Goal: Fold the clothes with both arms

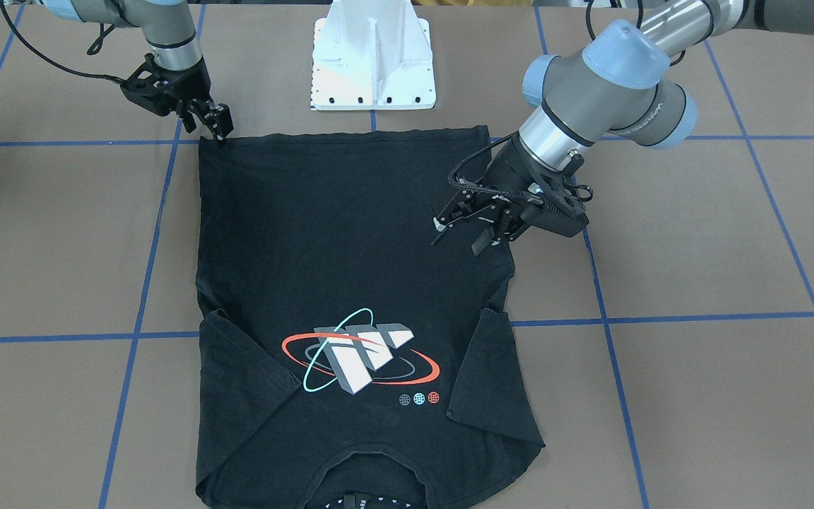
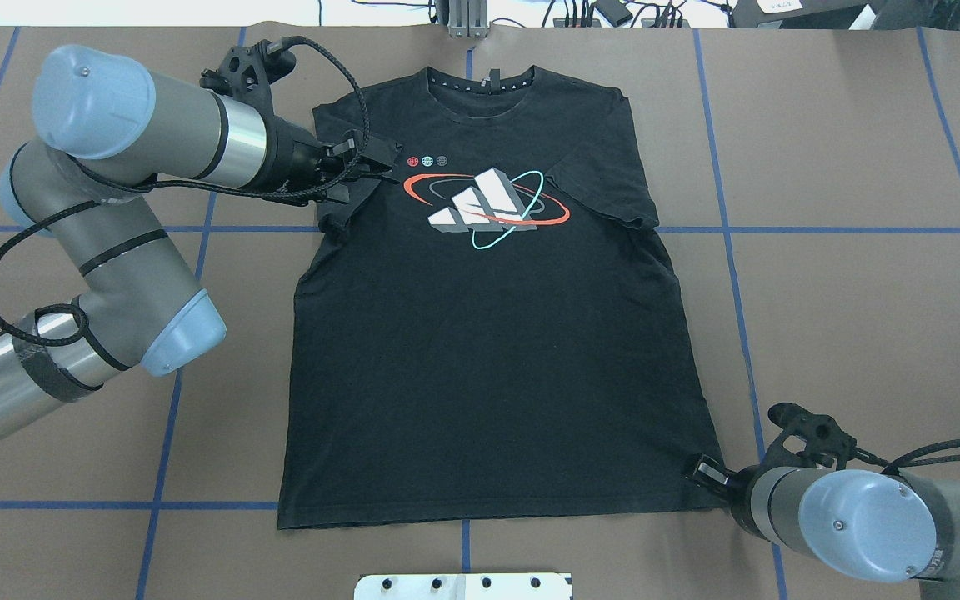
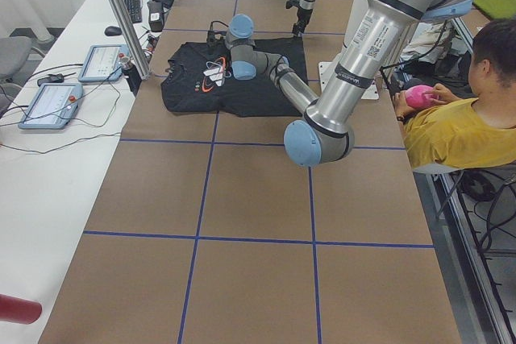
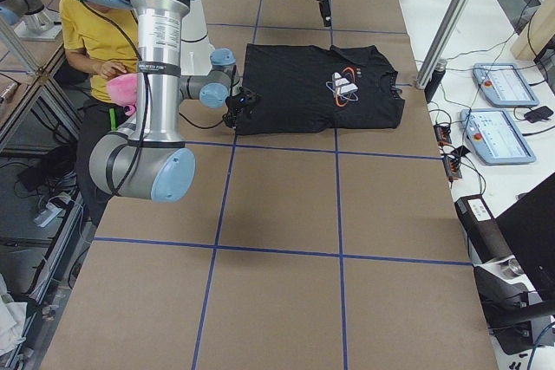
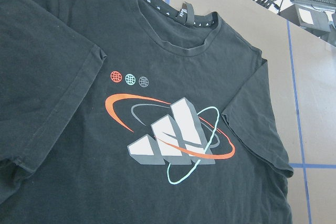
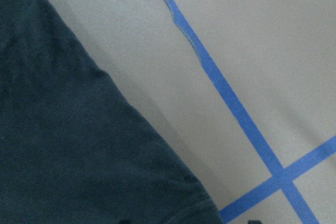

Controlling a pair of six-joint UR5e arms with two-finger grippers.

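The black T-shirt [image 1: 350, 233] lies flat, print side up, with its collar at the table's far side from the robot [image 2: 488, 350]. Both sleeves are folded in over its chest. My left gripper [image 1: 460, 233] is open and empty; it hovers above the shirt's left side, over the folded left sleeve in the overhead view [image 2: 380, 171]. Its wrist view shows the print and collar [image 5: 173, 140]. My right gripper [image 1: 220, 133] is low at the shirt's near right hem corner [image 2: 701, 471]. It is open and does not yet grip the cloth. Its wrist view shows only the shirt's edge [image 6: 63, 145] and tape.
The white pedestal base [image 1: 373, 63] stands at the robot's side, just behind the hem. Blue tape lines [image 2: 730, 229] cross the brown table. A seated person in yellow [image 3: 459, 118] is beside the table. Control tablets [image 4: 503, 132] lie on a side bench.
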